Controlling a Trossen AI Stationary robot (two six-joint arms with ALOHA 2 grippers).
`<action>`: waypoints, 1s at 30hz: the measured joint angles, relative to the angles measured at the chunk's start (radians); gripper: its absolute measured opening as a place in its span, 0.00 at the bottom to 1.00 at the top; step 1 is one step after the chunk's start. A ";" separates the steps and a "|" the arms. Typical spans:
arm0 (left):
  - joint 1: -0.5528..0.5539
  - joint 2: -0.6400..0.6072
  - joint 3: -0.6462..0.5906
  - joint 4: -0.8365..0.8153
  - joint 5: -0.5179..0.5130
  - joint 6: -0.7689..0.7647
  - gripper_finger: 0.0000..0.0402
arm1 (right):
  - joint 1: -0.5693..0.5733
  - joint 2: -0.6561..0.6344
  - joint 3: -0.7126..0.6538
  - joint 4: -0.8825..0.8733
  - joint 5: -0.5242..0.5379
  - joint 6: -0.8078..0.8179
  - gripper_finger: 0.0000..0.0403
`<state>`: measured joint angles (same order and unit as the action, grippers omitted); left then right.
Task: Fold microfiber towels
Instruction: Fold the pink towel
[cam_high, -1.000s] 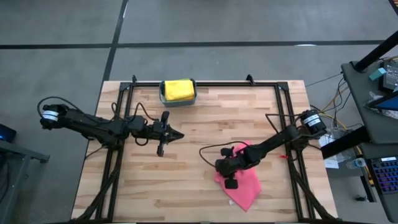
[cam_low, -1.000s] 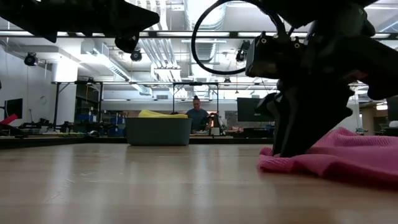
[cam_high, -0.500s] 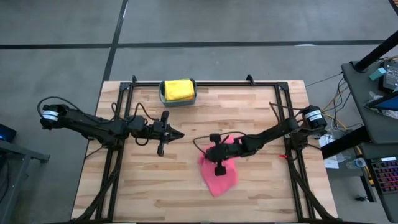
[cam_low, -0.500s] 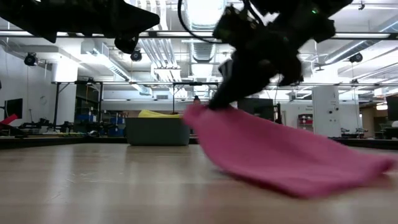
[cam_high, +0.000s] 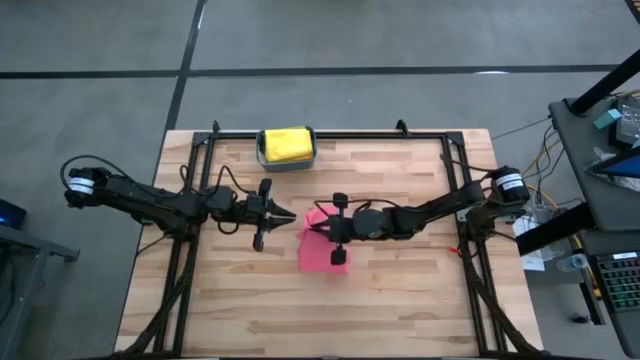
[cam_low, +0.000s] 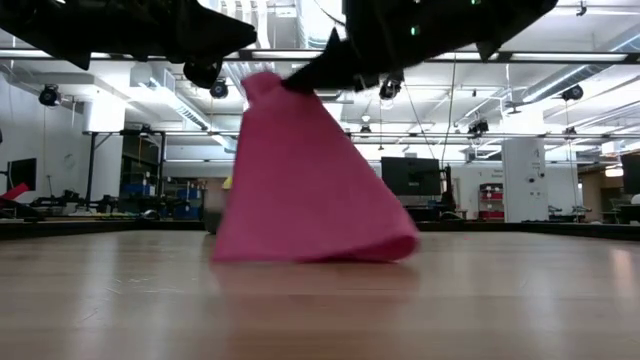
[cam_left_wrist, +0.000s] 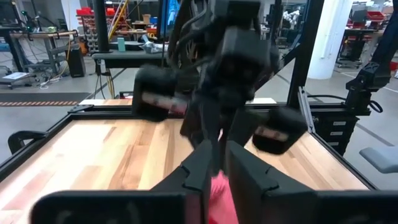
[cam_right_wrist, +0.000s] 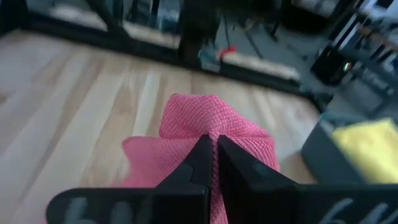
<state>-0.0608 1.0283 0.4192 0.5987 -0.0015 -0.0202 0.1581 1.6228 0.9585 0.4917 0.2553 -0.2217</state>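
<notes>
right gripper (cam_high: 322, 227) is pinching the pink towel (cam_high: 318, 248) by one corner, hanging it mid-table with its lower edge touching wood, not yet folded. left gripper (cam_high: 285, 216) is waiting beside it, fingers starting to open. yellow towel (cam_high: 285, 144) is sitting in the bin (cam_high: 262, 157).

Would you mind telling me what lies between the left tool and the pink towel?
Only bare wooden table shows there in the high view: the left tool hovers just left of the pink towel, which the right tool holds lifted by a corner.
</notes>
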 joint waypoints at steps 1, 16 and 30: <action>0.000 0.000 0.001 0.000 0.000 0.000 0.10 | -0.004 -0.008 0.000 0.015 -0.001 -0.001 0.02; 0.000 0.000 0.002 0.021 -0.079 0.008 0.41 | -0.116 -0.046 -0.036 0.214 -0.155 0.021 0.02; 0.000 0.000 -0.001 0.018 -0.191 0.036 0.42 | -0.133 -0.036 -0.206 0.594 -0.117 0.179 0.02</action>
<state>-0.0608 1.0283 0.4187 0.6170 -0.1925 0.0162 0.0254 1.5867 0.7525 1.0856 0.1381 -0.0422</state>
